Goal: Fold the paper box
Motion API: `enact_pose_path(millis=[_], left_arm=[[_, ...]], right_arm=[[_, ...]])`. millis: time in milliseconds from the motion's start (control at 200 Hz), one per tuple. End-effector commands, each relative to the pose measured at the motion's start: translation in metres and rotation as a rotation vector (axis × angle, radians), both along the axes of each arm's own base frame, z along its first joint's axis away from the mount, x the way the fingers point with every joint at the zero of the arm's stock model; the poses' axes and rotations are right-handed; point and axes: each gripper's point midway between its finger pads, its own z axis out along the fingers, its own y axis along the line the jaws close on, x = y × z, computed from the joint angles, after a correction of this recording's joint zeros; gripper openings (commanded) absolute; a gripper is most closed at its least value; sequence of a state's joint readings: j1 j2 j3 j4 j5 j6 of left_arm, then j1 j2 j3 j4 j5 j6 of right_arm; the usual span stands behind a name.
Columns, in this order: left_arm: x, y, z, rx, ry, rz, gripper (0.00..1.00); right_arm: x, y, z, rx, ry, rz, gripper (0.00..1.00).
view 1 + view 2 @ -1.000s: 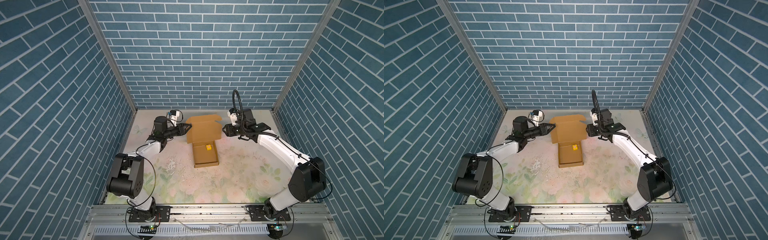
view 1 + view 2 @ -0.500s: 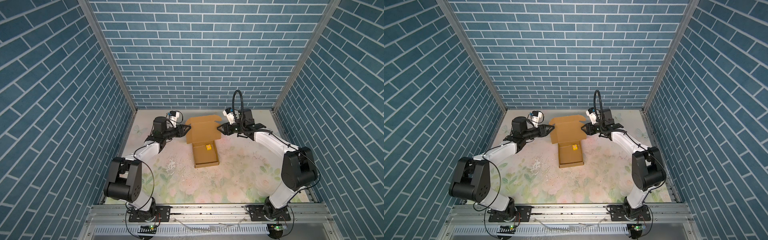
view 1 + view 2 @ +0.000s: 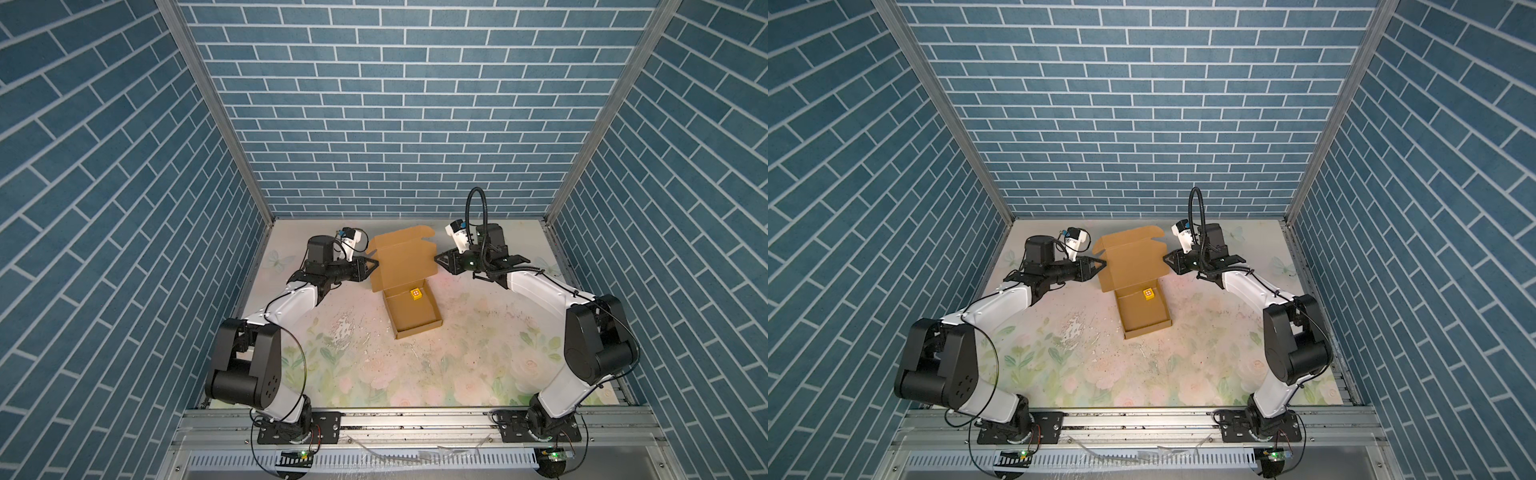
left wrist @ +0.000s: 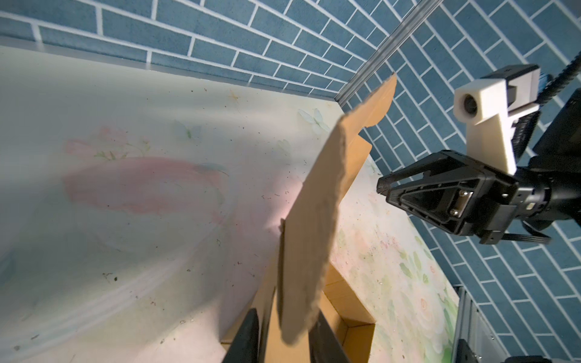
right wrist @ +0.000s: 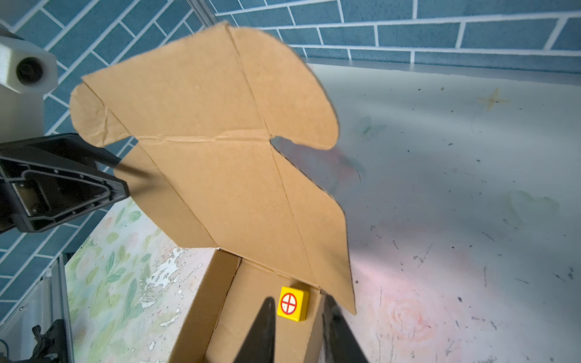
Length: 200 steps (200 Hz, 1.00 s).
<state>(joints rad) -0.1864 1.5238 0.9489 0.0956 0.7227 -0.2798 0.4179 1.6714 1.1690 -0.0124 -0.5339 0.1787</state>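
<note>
The plain brown cardboard paper box sits centre-back on the floral bench, lid raised, a small yellow cube inside; left fingers straddle the lid's side flap, grip unclear; right fingers stand apart at the opposite edge.

- Left arm stretches forward and low; left gripper points inward, jaws close together.
- Right arm mirrors it; right gripper points inward, jaws slightly apart.

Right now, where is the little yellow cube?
In both top views the yellow cube sits inside the paper box, in its far right corner.
</note>
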Motion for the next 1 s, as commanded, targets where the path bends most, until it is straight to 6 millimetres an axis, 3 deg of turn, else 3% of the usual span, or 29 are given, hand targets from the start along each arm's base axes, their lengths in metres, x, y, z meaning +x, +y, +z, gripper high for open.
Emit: enact_pose_path(millis=[0,150,355,540,730,995], left_arm=[[0.001,0.004,0.011,0.049,-0.05,-0.01,0.18],[0.001,0.004,0.01,0.067,-0.053,-0.014,0.1],[0.002,0.005,0.011,0.068,-0.057,-0.006,0.11],[0.002,0.006,0.012,0.08,-0.071,-0.007,0.11],[0.006,0.005,0.016,0.084,-0.08,-0.007,0.11],[0.015,0.003,0.013,0.095,-0.068,-0.004,0.12]], right_arm=[[0.001,-0.003,0.02,0.012,-0.076,-0.021,0.3],[0.014,-0.017,0.018,-0.027,-0.1,-0.049,0.37],[0.059,-0.046,0.009,-0.032,-0.085,-0.153,0.37],[0.08,-0.023,-0.005,0.023,-0.036,-0.062,0.36],[0.059,0.006,-0.002,0.166,-0.029,0.079,0.36],[0.024,0.009,0.006,0.234,-0.045,0.157,0.35]])
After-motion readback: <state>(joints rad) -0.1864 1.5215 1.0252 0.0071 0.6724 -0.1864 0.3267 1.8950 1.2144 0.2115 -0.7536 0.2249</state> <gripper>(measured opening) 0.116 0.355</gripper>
